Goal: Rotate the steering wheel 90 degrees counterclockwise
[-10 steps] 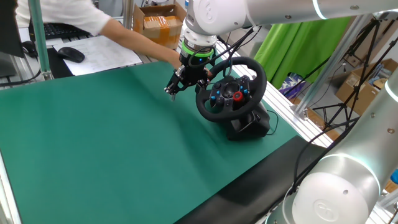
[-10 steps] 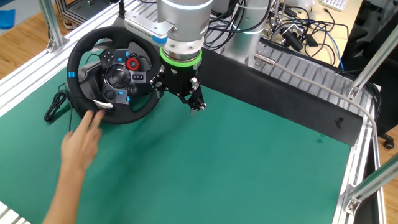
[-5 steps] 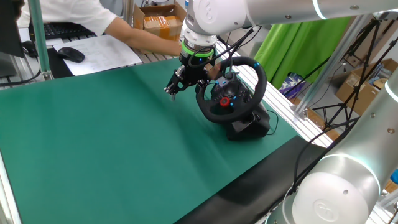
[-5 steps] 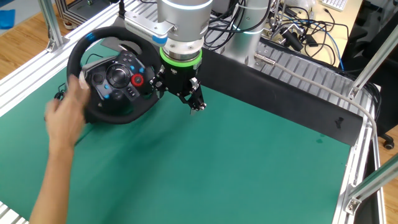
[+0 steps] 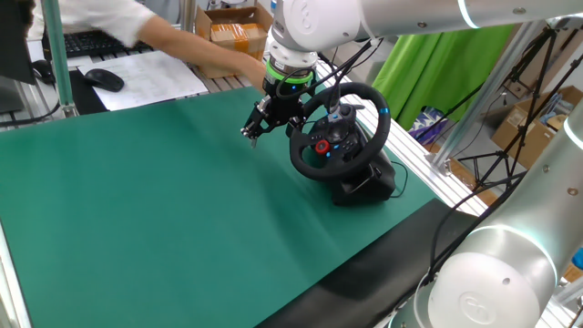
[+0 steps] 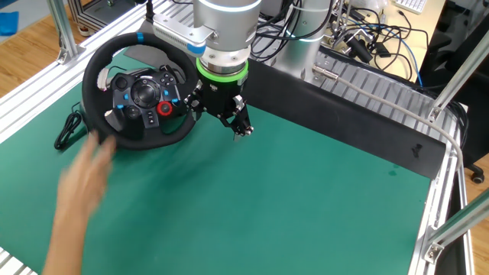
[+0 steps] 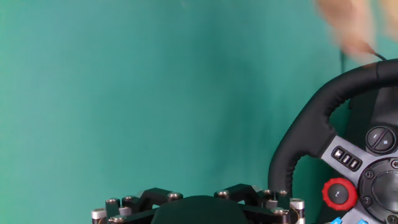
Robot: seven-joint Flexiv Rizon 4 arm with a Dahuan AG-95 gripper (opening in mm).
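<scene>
The steering wheel (image 5: 339, 132) stands on its black base (image 5: 364, 187) at the right side of the green mat. It also shows in the other fixed view (image 6: 137, 95), with its blue stripe (image 6: 140, 37) at the top of the rim and its red knob (image 6: 164, 108) at the hub's lower right. My gripper (image 5: 250, 135) hangs just beside the rim, apart from it, with its fingers wide open and empty (image 6: 241, 132). In the hand view the wheel's rim (image 7: 311, 118), the red knob (image 7: 339, 193) and some hub buttons show at the right; my fingertips are out of view there.
A person's blurred hand (image 6: 84, 179) is over the mat in front of the wheel; the arm (image 5: 182, 41) reaches in from the back. A black cable (image 6: 69, 130) lies left of the wheel. A keyboard, mouse (image 5: 103, 79) and papers lie beyond the mat.
The person's hand has turned the wheel: the blue stripe went from the rim's left to its top, the red knob from top to lower right. The hand has let go. My gripper has not moved.
</scene>
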